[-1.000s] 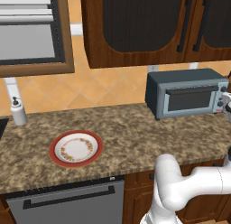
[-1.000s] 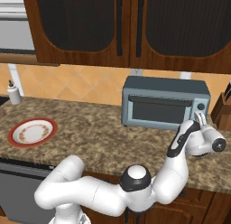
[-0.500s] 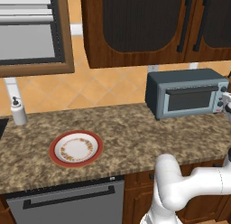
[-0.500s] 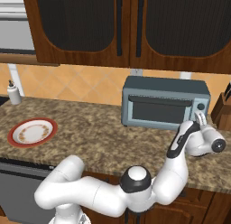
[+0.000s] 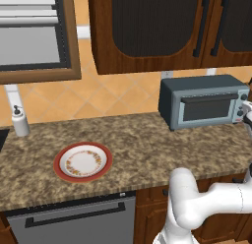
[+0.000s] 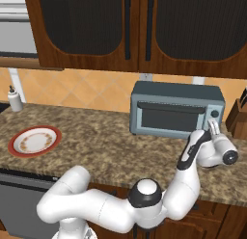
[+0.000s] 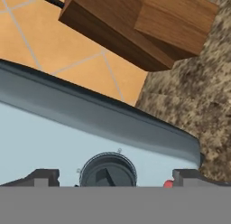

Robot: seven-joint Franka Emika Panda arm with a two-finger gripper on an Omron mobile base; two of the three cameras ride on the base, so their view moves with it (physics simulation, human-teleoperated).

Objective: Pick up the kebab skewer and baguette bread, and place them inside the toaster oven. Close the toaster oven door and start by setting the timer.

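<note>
The toaster oven sits at the far right of the counter, its door shut. The gripper hangs released, jaws spread wide, right at the knob panel. In the hand view a round timer knob sits between the fingertips. It looks small, stiff and smooth, so pinching across its raised rib seems the surest hold.

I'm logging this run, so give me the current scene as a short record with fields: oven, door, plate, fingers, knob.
oven: grey-blue toaster oven on the counter, against the wall
door: door shut
plate: plate bare, no food on it
fingers: gripper open, at the oven's right-hand knob panel, holding nothing
knob: knob between the two fingers in the hand view
</note>
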